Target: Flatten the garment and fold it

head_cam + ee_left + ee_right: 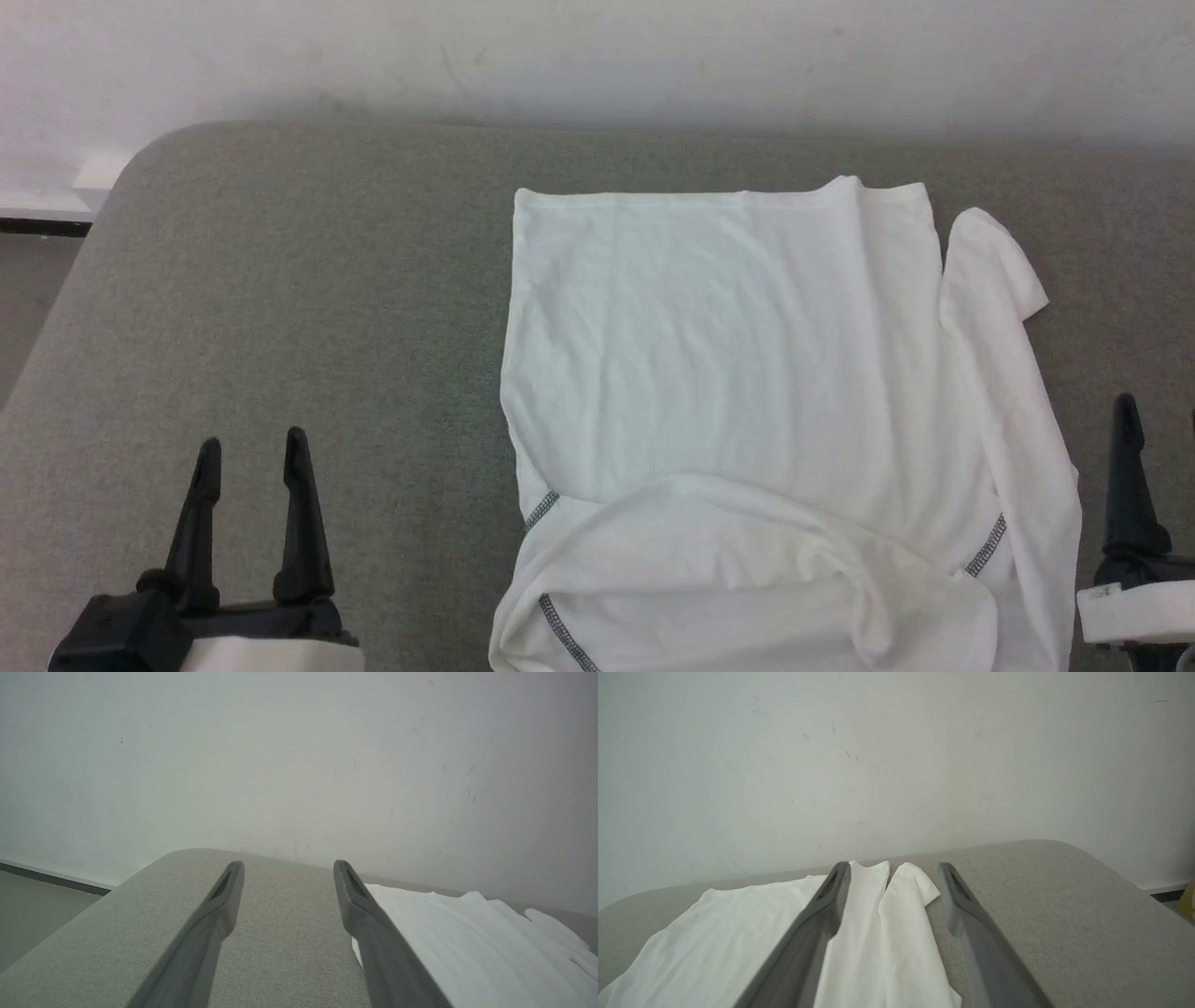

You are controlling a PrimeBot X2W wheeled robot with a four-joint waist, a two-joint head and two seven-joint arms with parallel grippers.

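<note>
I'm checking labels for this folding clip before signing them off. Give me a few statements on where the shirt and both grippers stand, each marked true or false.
1. The left gripper is open and empty. True.
2. The garment hangs from the right gripper. False: it lies on the grey surface, and the right gripper is open, gripping nothing.
3. The left gripper rests on the garment. False: it is over bare surface to the garment's left.
4. A sleeve lies along the garment's right side. True.
5. Grey zigzag stitching shows at the garment's near end. True.
</note>
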